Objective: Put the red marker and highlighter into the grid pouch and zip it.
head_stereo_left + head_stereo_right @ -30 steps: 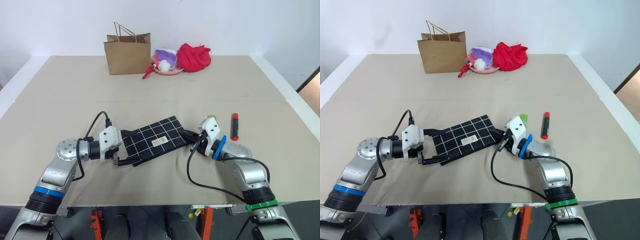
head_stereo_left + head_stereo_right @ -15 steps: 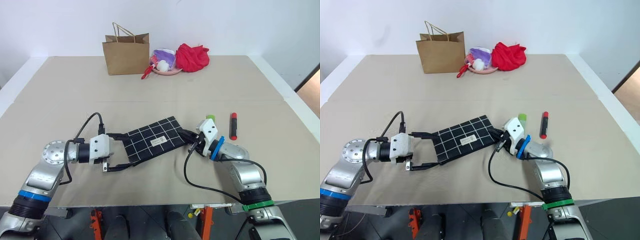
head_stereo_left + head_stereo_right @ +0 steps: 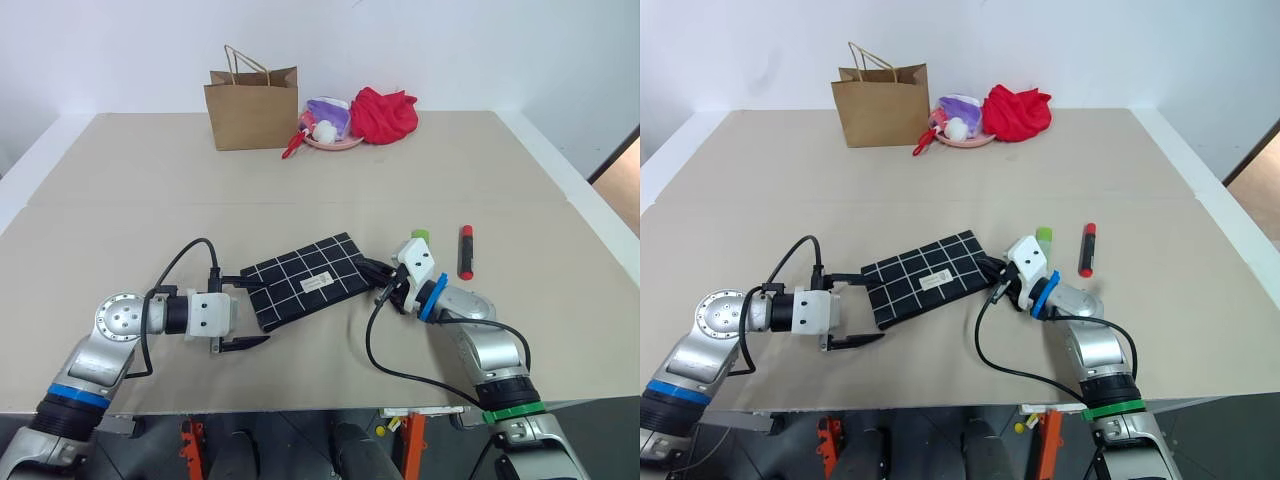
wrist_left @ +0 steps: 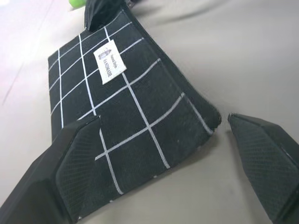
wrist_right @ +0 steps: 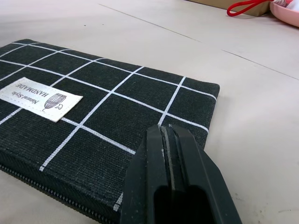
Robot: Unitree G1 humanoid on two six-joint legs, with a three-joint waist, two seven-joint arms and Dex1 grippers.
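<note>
Left end effector [image 3: 243,311] drew back, open; right end effector [image 3: 372,269] clenched at grid pouch [image 3: 306,279] — beige table [image 3: 140,180].

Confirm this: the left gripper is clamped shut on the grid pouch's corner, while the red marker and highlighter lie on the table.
Not quite. The left gripper is open, its fingers straddling the grid pouch corner, as the left wrist view shows. The red marker and highlighter do lie on the table.

Black grid pouch [image 3: 305,281] with white lines; red-capped black red marker [image 3: 466,251].
</note>
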